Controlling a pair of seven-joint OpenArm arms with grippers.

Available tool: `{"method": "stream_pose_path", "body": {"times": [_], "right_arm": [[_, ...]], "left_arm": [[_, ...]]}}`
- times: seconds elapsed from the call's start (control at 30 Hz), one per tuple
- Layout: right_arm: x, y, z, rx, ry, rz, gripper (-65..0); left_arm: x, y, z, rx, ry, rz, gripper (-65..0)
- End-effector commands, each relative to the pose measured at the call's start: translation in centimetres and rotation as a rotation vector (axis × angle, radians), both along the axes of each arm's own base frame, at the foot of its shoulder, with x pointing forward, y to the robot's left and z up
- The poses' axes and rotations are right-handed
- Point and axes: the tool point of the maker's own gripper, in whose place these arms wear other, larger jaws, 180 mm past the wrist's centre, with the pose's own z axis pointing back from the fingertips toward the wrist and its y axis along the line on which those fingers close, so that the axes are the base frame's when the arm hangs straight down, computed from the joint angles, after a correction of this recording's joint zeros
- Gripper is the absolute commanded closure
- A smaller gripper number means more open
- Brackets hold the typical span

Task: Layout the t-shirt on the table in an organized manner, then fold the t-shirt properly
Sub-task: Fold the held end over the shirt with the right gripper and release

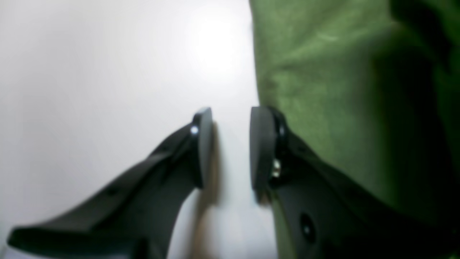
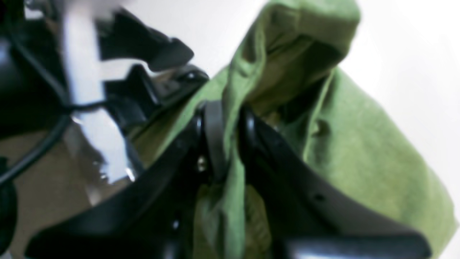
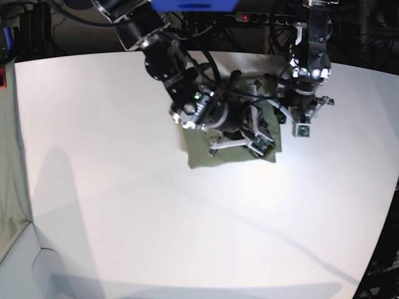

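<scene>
The olive-green t-shirt [image 3: 202, 156] lies bunched on the white table [image 3: 124, 205], near its far middle. My right gripper [image 2: 230, 144] is shut on a fold of the t-shirt [image 2: 359, 151], and the cloth rises in a hump past the pads. In the base view the right gripper [image 3: 246, 129] sits over the right part of the shirt. My left gripper [image 1: 230, 144] is open and empty, low over the bare table [image 1: 90, 90], right beside the shirt's edge [image 1: 316, 72]. In the base view the left gripper [image 3: 288, 111] is at the shirt's right side.
The two arms are close together over the shirt; the left arm's fingers [image 2: 161, 54] show at the upper left of the right wrist view. Cables and dark equipment [image 3: 249, 18] lie past the table's far edge. White tabletop stretches toward the front and left.
</scene>
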Motion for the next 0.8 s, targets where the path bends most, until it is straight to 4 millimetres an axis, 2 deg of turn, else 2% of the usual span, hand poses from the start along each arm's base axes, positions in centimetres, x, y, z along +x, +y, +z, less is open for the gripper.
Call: {"method": "stream_pose_path", "body": {"times": [0.0, 0.2, 0.3, 0.43, 0.57, 0.67, 0.77], "right_arm": [[0.9, 0.9, 1.9, 0.054, -0.037, 0.003, 0.0], [1.4, 1.0, 2.1, 0.047, -0.049, 0.010, 0.0], [0.7, 1.9, 1.9, 0.037, -0.049, 0.046, 0.0], [0.6, 1.9, 1.8, 0.037, -0.048, 0.049, 0.0], [1.2, 2.1, 1.8, 0.048, -0.058, 0.051, 0.0], [1.2, 2.2, 1.4, 0.046, -0.051, 0.052, -5.2], [1.2, 2.2, 1.5, 0.047, -0.053, 0.052, -14.2]], "left_arm": [[0.7, 0.1, 0.9, 0.004, -0.039, -0.001, -17.4], [0.7, 0.0, 0.9, 0.001, -0.039, 0.000, -17.4], [0.7, 0.0, 0.9, 0.001, -0.039, 0.000, -17.4], [0.7, 0.0, 0.9, 0.001, -0.039, 0.000, -17.4], [0.7, 0.0, 0.9, 0.001, -0.039, 0.000, -17.4], [0.7, 0.0, 0.9, 0.001, -0.039, 0.000, -17.4], [0.7, 0.0, 0.9, 0.001, -0.039, 0.000, -17.4]]}}
